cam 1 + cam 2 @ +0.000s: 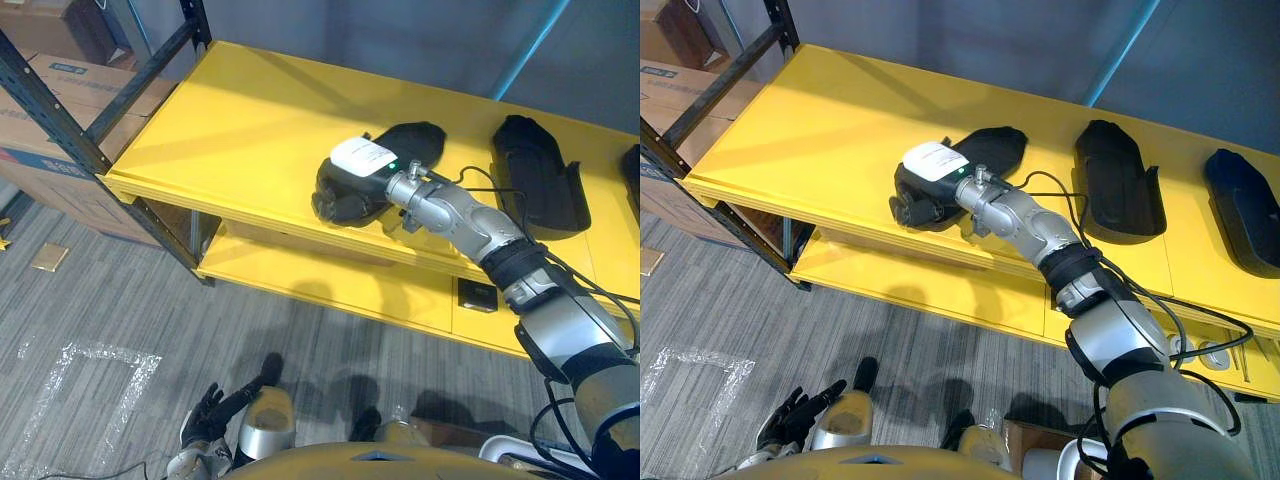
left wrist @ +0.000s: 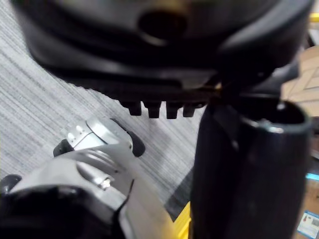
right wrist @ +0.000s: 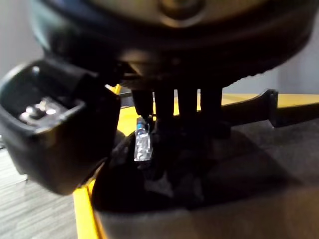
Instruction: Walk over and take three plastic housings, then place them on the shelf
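Note:
Three black plastic housings lie on the yellow shelf top (image 1: 230, 125). My right hand (image 1: 347, 190) reaches across the shelf's front edge and rests on the near end of the left housing (image 1: 415, 140), its fingers (image 1: 332, 207) curled down round that end. In the right wrist view the fingers (image 3: 174, 107) press onto the housing (image 3: 259, 149), with the thumb (image 3: 55, 134) standing beside it. The second housing (image 1: 535, 175) lies to the right, and the third housing (image 1: 1250, 210) is farther right. My left hand (image 1: 205, 415) hangs low by the floor with relaxed fingers, holding nothing.
A lower yellow shelf board (image 1: 300, 275) carries a small black box (image 1: 477, 295). Black rack uprights (image 1: 50, 100) stand at the left, with cardboard boxes (image 1: 40, 150) behind them. A blue pole (image 1: 535, 40) rises at the back. Grey floor (image 1: 120, 300) lies before the shelf.

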Motion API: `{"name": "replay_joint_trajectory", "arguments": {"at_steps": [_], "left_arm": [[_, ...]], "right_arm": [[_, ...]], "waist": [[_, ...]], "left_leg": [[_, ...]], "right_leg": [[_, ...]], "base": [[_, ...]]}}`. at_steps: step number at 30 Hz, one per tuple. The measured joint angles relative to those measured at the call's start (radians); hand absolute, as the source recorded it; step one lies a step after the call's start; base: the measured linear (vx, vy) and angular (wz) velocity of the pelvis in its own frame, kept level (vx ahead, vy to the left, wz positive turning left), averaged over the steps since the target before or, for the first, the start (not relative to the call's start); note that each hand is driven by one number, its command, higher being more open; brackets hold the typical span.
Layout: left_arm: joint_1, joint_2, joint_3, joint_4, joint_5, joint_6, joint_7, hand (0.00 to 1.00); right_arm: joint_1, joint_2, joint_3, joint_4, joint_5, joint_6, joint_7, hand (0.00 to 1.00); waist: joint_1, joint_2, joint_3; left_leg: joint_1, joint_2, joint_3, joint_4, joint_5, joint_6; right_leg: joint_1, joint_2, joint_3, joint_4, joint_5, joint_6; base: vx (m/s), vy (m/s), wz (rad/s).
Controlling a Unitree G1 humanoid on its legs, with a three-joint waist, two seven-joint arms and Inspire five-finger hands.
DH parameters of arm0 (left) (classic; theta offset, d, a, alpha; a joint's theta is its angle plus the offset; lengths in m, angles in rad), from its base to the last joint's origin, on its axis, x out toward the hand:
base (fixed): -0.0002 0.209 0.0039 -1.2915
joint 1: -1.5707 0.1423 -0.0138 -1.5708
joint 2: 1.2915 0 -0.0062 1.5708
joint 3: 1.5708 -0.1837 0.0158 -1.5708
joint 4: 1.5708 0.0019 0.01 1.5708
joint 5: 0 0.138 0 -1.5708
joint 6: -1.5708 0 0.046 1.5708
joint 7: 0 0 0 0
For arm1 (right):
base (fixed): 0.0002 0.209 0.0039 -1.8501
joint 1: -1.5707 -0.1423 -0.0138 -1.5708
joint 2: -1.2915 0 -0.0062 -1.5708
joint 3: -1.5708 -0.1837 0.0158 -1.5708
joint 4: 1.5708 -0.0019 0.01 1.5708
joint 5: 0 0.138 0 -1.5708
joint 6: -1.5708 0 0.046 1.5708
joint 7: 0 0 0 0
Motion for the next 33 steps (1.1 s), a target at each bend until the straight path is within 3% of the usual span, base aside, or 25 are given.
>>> {"name": "replay_joint_trajectory", "arguments": {"at_steps": [11,25,33], "left_arm": [[0.0,0.007,0.015,-0.001,0.007,0.013,-0.004,1.0],[0.006,0.022,0.016,0.0,0.007,0.021,-0.008,1.0],[0.009,0.029,0.021,-0.002,0.007,0.039,-0.009,1.0]], "right_arm": [[-0.069,-0.04,0.061,0.088,-0.096,-0.091,-0.074,0.0],[-0.076,-0.057,0.037,0.184,-0.085,-0.091,-0.08,0.0],[-0.075,-0.127,0.011,0.225,-0.091,-0.082,-0.08,0.0]], "waist": [[0.032,-0.006,-0.004],[0.044,-0.008,-0.005],[0.04,-0.008,-0.005]], "left_leg": [[-0.003,-0.003,-0.025,0.0,-0.001,0.0],[-0.002,-0.004,-0.031,0.004,0.0,-0.001],[0.001,-0.005,-0.027,0.001,0.002,0.0]], "right_leg": [[0.017,0.003,-0.025,-0.018,0.001,0.002],[0.019,-0.001,-0.031,-0.012,0.002,0.003],[0.017,-0.003,-0.025,-0.001,0.001,0.002]], "base": [[-0.01,-0.021,0.05],[-0.03,-0.025,0.01],[-0.01,-0.025,-0.02]]}}
